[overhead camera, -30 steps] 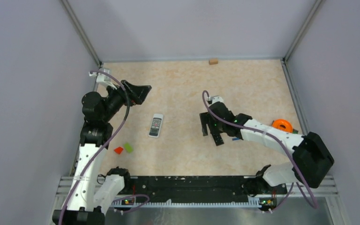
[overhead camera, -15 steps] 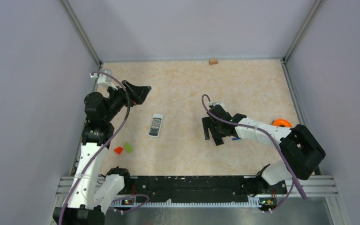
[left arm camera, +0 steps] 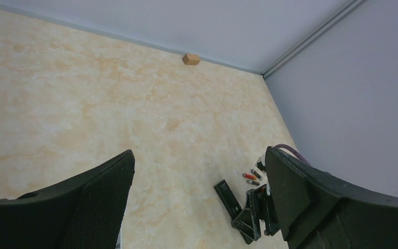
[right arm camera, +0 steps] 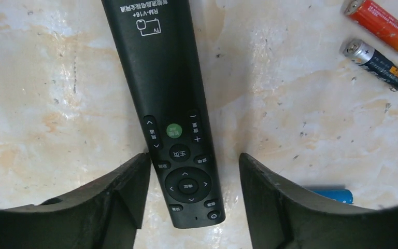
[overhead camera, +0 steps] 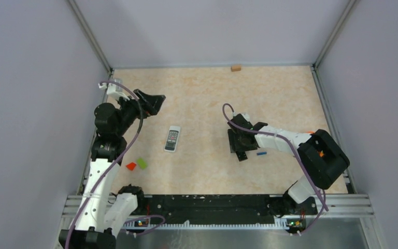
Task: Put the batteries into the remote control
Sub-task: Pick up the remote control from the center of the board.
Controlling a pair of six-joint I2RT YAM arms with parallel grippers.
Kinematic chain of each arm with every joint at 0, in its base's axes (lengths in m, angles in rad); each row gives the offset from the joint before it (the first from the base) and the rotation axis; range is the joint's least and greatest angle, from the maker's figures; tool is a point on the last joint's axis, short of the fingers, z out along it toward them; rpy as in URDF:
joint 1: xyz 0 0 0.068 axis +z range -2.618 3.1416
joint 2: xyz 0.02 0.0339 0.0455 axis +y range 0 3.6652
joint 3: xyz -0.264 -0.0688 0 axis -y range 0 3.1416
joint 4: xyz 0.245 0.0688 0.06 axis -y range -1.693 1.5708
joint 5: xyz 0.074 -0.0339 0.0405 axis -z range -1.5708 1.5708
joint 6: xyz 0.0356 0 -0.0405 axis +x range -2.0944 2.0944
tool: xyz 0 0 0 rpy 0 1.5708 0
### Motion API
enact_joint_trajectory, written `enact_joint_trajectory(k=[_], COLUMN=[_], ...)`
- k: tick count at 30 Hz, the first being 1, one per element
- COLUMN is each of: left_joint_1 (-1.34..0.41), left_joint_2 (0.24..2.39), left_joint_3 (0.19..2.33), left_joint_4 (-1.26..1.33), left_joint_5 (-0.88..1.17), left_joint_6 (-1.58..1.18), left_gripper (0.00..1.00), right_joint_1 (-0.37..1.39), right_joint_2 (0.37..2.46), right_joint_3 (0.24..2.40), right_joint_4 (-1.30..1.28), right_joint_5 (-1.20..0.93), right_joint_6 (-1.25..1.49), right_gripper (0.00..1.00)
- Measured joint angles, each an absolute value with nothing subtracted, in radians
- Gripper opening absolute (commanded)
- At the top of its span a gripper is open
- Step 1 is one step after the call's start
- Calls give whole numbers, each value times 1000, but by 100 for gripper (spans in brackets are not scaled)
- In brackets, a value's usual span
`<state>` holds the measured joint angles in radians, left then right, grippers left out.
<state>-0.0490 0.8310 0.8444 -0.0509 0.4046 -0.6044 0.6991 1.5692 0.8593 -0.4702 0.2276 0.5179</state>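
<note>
A black remote control (right arm camera: 168,93) lies face up on the table, and a second, white remote (overhead camera: 172,138) lies mid-table. My right gripper (right arm camera: 193,161) is open and straddles the black remote's button end. Its left finger touches the remote's edge while the right finger stands apart. A red battery (right arm camera: 381,21) and a dark battery (right arm camera: 378,65) lie to the right, with a blue battery (right arm camera: 334,195) close beside the right finger. My left gripper (overhead camera: 153,101) hangs open and raised at the left, holding nothing. Its wrist view shows the black remote (left arm camera: 227,194) in the distance.
A red block (overhead camera: 131,166) and a lime-green block (overhead camera: 142,163) lie near the left arm. A small wooden block (overhead camera: 236,67) sits against the back wall. Grey walls enclose the table on three sides.
My right arm has folded in and its gripper has come down over the black remote, with the jaws narrowing a little. The blue battery now shows beside it. The left arm has barely moved.
</note>
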Motion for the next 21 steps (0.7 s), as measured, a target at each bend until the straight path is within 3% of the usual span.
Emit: enact_joint_trajectory(k=[2, 5, 9, 13, 15, 21], left_joint_1=[-49, -49, -49, -49, -50, -71], left_joint_2=[817, 794, 812, 862, 897, 1014], left_joint_3=[818, 768, 749, 728, 710, 651], left_joint_4=[-28, 1, 23, 67, 78, 88], left_joint_5=[375, 346, 340, 380, 414, 521], left_joint_6=[-616, -639, -674, -720, -748, -793], left_gripper=[99, 99, 99, 99, 99, 99], right_joint_1=[699, 699, 696, 678, 669, 665], right_joint_2=[1576, 1583, 1588, 1589, 1589, 1589], right_joint_3=[865, 873, 879, 879, 879, 875], right_joint_4=[-474, -471, -467, -435, -401, -203], right_joint_5=[236, 233, 219, 156, 89, -206], right_joint_6=[513, 495, 471, 463, 463, 451], right_gripper=[39, 26, 20, 21, 25, 25])
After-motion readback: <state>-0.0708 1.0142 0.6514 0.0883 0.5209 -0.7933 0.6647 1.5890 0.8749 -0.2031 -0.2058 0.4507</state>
